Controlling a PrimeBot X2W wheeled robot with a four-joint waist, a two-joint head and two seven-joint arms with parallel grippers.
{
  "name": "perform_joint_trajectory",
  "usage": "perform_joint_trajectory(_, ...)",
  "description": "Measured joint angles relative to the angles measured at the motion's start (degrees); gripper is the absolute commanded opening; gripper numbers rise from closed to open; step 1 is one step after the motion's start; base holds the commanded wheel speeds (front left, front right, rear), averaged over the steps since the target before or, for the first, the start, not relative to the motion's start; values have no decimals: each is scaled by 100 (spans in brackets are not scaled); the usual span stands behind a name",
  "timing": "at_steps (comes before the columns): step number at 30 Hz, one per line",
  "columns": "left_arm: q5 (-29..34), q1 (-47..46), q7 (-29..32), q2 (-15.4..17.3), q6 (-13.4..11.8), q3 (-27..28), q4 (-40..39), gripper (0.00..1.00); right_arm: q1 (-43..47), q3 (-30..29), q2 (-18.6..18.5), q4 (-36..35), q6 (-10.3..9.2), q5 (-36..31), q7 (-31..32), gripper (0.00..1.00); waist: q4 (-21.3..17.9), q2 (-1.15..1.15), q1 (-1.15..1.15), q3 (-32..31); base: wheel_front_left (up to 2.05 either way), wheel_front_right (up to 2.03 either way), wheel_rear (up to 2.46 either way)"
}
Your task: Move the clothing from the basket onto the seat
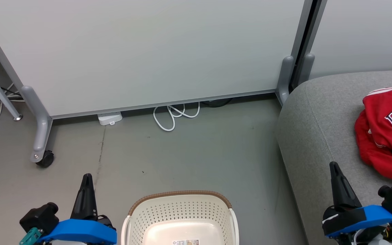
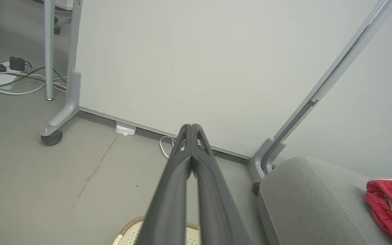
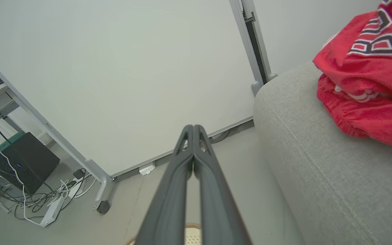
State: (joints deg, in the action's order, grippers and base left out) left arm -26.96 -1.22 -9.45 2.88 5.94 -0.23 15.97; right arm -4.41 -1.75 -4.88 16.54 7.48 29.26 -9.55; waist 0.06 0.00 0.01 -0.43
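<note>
Found left end effector (image 1: 87, 180) and right end effector (image 1: 335, 170) clenched on nothing, flanking cream-white perforated plastic basket (image 1: 182, 194), bare where visible. Noted bright red clothing (image 1: 386, 136) heaped on large light-grey fabric seat (image 1: 318, 119); judged transfer complete. Logged looped white cable (image 1: 172, 117) and castored grey partition foot (image 1: 41, 136) on floor beyond; no obstruction.

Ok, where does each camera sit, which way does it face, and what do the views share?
Head view: on the head, looking forward and down at floor, basket and seat; left gripper and right gripper at the lower corners.
Left wrist view: on that wrist, along its shut fingers toward the white panel.
Right wrist view: on that wrist, along its shut fingers toward that panel.
Shared: all show the clothing on the seat.
</note>
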Motion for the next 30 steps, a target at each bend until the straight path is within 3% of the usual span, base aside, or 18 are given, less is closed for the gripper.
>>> perform_joint_trajectory(30, -2518, -155, 609, 0, 45, 271, -71, 0, -18, -183, 79, -93, -1, 2424, 625, 0, -2, 0, 0, 17, 0, 0, 0)
